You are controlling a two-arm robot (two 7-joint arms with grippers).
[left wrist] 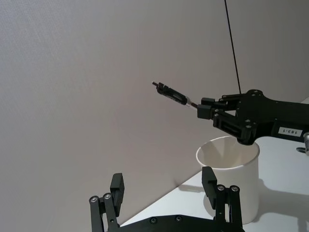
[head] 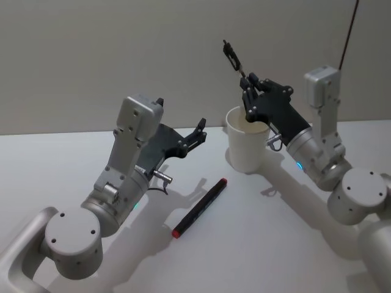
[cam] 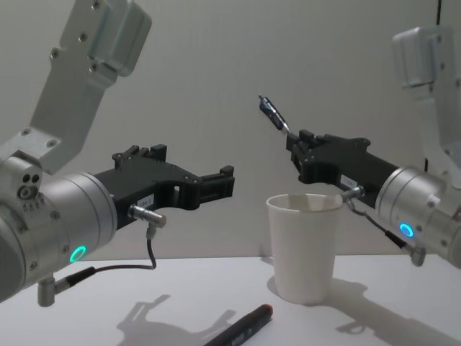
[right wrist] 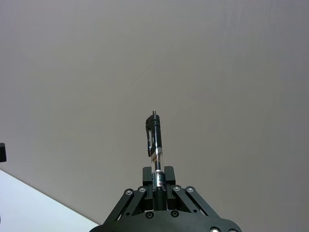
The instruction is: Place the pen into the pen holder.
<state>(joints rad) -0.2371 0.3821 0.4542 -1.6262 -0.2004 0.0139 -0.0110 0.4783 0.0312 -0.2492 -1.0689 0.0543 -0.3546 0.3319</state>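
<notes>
Head view has the right arm bent at the elbow and reaching in from the right, its wrist angled up and its right gripper (head: 249,84) poised over the mouth of the white paper cup (head: 246,151). Its fingers are clamped on the lower barrel of a black click pen (head: 233,56), which sticks out tilted, clip end high and leaning toward the robot's left and the wall. From the chest view the right gripper (cam: 297,146) sits just above the cup's (cam: 302,249) rolled rim without touching it, and the pen (cam: 271,112) is wholly above the cup; its lower tip is hidden between the fingers.

The cup stands upright on the white table (head: 278,244). The left arm is folded, forearm raised, and its left gripper (head: 200,129) is held level above the table just left of the cup, fingers spread and holding nothing. A black marker with red ends (head: 200,207) lies flat on the table in front of the cup, between the two arms, touching neither gripper.
</notes>
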